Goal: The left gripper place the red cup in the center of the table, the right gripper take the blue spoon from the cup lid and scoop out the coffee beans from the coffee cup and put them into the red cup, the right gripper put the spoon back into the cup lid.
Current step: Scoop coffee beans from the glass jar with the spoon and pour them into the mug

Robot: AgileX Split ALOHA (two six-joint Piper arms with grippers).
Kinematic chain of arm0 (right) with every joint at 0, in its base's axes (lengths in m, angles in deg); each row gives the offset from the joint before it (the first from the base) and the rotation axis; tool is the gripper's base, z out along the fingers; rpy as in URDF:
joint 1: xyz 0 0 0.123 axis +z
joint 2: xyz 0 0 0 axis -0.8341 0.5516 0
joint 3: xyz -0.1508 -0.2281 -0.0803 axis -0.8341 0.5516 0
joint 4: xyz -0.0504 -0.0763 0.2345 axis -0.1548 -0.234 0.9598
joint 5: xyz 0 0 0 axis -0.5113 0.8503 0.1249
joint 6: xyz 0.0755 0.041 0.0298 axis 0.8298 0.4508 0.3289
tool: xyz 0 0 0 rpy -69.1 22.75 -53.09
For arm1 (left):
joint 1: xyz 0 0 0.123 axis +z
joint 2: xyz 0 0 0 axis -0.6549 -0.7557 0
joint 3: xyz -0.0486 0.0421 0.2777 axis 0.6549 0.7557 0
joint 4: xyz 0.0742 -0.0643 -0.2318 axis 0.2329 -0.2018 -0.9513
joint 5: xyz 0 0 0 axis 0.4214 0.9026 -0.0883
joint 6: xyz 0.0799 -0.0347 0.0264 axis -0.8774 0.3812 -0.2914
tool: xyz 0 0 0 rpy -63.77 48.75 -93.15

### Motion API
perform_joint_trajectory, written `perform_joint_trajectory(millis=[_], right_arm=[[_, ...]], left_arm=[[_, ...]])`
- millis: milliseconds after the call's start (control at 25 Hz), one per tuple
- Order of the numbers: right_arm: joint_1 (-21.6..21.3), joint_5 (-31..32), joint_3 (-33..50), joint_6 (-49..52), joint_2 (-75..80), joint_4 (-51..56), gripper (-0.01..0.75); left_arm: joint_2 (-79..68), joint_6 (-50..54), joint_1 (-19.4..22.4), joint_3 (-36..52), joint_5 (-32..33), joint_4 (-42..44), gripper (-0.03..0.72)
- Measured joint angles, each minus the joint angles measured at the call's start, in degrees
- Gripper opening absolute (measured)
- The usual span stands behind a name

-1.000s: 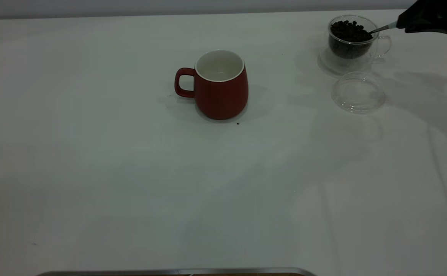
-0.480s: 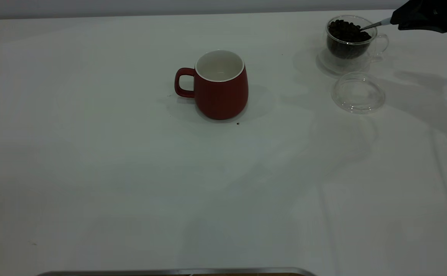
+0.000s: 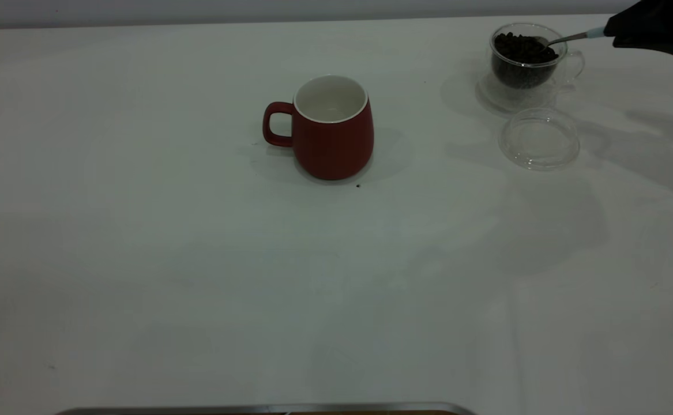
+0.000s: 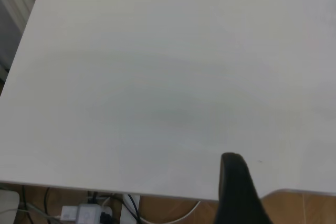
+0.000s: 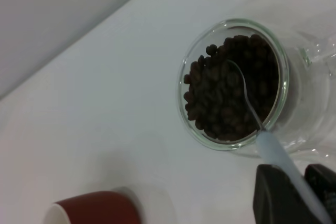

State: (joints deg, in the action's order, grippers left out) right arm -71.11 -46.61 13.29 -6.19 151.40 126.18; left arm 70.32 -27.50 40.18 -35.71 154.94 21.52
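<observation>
The red cup (image 3: 332, 128) stands upright and empty at the table's (image 3: 198, 259) middle, handle to the left; its rim shows in the right wrist view (image 5: 94, 211). The coffee cup (image 3: 524, 57) with coffee beans (image 3: 522, 46) stands at the far right on a clear base. My right gripper (image 3: 616, 31) is shut on the blue spoon's (image 3: 572, 38) pale blue handle; the spoon's bowl rests among the beans (image 5: 226, 98) in the coffee cup (image 5: 233, 85). The cup lid (image 3: 539, 139) lies empty in front of the coffee cup. One left gripper finger (image 4: 239, 192) shows over the table edge.
A metal rim (image 3: 267, 409) runs along the near table edge. In the left wrist view, cables and a power strip (image 4: 84, 213) lie on the wooden floor beyond the table edge. A dark speck (image 3: 358, 185) lies by the red cup's base.
My right gripper has shifted only slightly and the spoon's bowl is still among the beans. The coffee cup shifted slightly left between the two earlier frames.
</observation>
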Motion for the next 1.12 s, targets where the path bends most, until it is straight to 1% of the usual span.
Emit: perform_joint_trajectory(millis=[160, 280, 520, 960, 1120], right_arm=[[-1.45, 3.33, -0.30, 0.75, 1.61, -0.11, 0.115], [-1.56, 4.82, -0.36, 1.52, 2.79, -0.11, 0.115], [-1.68, 7.54, -0.36, 1.96, 4.54, 1.57, 0.115], [-4.33, 11.43, -0.36, 3.60, 4.67, 1.68, 0.115], [-4.54, 12.70, -0.36, 4.04, 4.67, 1.68, 0.115]], left_arm=[[0.00, 0.00, 0.00, 0.00, 0.00, 0.05, 0.516], [0.00, 0.00, 0.00, 0.00, 0.00, 0.05, 0.516], [0.00, 0.00, 0.00, 0.00, 0.00, 0.05, 0.516], [0.00, -0.06, 0.00, 0.00, 0.00, 0.05, 0.516], [0.00, -0.06, 0.00, 0.00, 0.00, 0.05, 0.516]])
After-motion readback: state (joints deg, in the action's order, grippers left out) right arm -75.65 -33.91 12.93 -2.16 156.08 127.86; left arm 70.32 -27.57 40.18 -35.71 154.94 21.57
